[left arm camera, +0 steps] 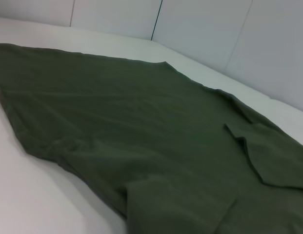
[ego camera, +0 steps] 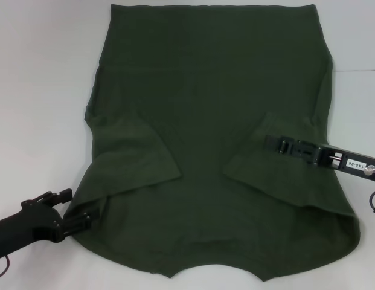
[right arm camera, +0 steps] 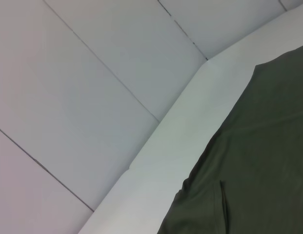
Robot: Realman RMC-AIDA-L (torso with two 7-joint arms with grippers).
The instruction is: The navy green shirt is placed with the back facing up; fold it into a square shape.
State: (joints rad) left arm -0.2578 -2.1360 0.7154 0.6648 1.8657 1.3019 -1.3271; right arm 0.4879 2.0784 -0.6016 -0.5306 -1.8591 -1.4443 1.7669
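Note:
The navy green shirt (ego camera: 205, 121) lies spread flat on the white table (ego camera: 42, 90), with both short sleeves folded inward onto the body. The left sleeve flap (ego camera: 136, 157) and the right sleeve flap (ego camera: 266, 169) rest on the lower half. My left gripper (ego camera: 84, 206) stands open at the shirt's near left edge, its fingers straddling the cloth's border. My right gripper (ego camera: 269, 144) reaches in from the right and sits over the folded right sleeve. The left wrist view shows the shirt (left arm camera: 141, 136) stretching away with a folded sleeve (left arm camera: 273, 156). The shirt's edge (right arm camera: 258, 161) shows in the right wrist view.
White table surface surrounds the shirt on the left (ego camera: 36, 121) and right (ego camera: 356, 90). Pale wall panels (right arm camera: 92, 97) rise behind the table's far edge. A cable (ego camera: 374, 199) hangs by the right arm.

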